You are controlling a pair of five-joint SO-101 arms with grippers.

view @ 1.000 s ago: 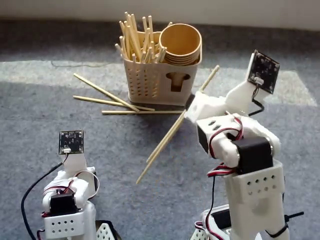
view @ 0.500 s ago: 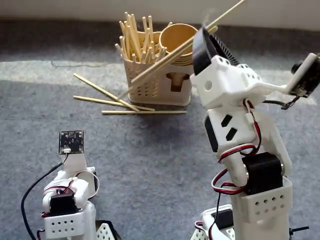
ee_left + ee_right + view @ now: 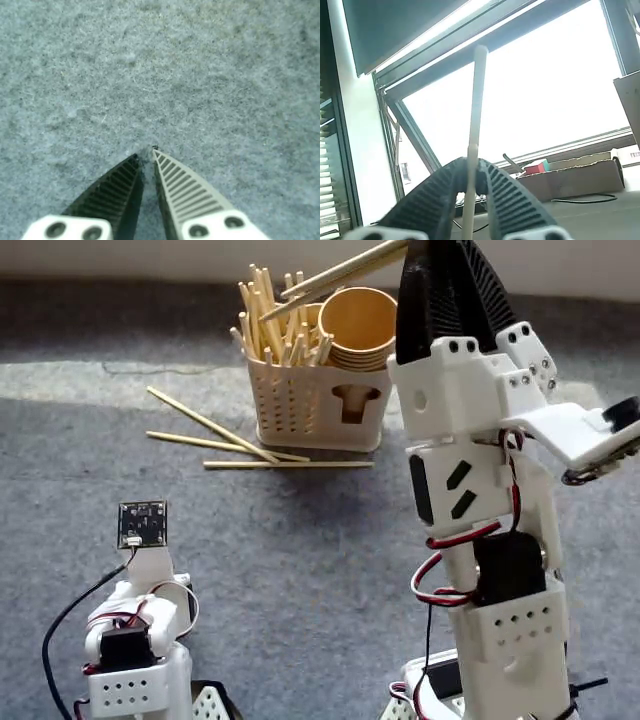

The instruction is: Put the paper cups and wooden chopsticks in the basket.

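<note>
- Wooden, pale and slender, the pair of chopsticks (image 3: pixel 340 270) clamped in the right gripper (image 3: pixel 432 252) has risen off the grey carpet (image 3: pixel 300 570) within the last few seconds and now slants above the white perforated plastic basket (image 3: pixel 300 405).
- Brown paper cups (image 3: pixel 362 325) already sit stacked inside, so lowering and release probably come next.
- Three loose chopsticks (image 3: pixel 215 445) lie on the carpet beside the basket.
- Closed and empty, the left gripper (image 3: pixel 148 155) sits low over the carpet.

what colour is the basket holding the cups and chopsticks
Cream white with perforated sides; the basket shows best in the high view.
</note>
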